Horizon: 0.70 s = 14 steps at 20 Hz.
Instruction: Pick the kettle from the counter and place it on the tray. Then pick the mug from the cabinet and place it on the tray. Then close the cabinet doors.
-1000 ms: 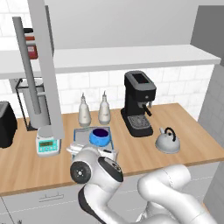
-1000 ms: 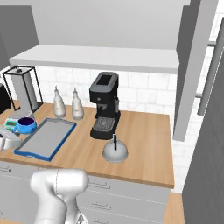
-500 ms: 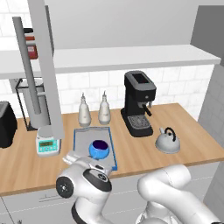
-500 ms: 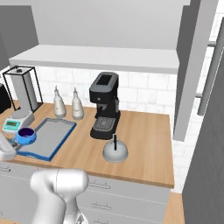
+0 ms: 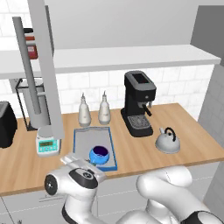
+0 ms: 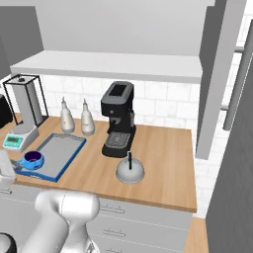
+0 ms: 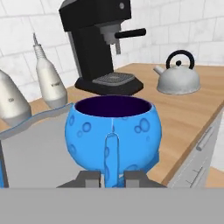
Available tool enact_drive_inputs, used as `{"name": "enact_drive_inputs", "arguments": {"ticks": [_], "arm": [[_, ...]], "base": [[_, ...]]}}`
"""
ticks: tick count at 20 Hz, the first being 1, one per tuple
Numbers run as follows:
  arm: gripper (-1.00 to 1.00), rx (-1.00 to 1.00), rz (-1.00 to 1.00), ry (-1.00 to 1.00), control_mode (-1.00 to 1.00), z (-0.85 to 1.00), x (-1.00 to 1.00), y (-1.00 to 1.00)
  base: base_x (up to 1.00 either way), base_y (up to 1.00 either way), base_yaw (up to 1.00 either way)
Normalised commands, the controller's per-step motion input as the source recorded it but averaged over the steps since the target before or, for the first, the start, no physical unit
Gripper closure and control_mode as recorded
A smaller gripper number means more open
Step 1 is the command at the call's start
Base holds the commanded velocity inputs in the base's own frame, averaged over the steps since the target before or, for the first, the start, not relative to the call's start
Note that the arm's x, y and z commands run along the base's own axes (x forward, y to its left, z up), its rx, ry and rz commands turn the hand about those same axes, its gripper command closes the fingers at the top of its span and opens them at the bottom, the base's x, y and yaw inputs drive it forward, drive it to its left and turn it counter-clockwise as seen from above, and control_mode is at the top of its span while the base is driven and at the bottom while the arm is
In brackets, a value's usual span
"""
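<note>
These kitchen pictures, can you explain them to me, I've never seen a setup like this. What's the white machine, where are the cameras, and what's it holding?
The white machine is a robot arm on a driving base, in a computer-rendered kitchen. Two cameras ride on the base behind the arm, one to its left and one to its right, looking down over the wooden counter. The third sits on the hand and looks along the gripper.

On the counter stand a black coffee machine, a silver kettle, two slim grey bottles, a small scale and a grey tray with a blue rim.

The gripper is shut on the handle of the blue mug, which is over the tray's near end. Whether it already rests on the tray, I cannot tell.
</note>
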Motion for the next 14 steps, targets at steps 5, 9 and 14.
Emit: {"name": "enact_drive_inputs", "arguments": {"ticks": [5,9,14], "arm": [[1.00,0.02,-0.03,0.11,-1.00,-0.22,0.35,0.00],[1.00,0.01,0.00,0.11,-1.00,-0.15,0.41,0.00],[1.00,0.00,0.03,0.03,-1.00,-0.19,0.40,0.00]], "base": [[0.00,0.00,0.00],[0.00,0.00,0.00],[0.00,0.00,0.00]]}}
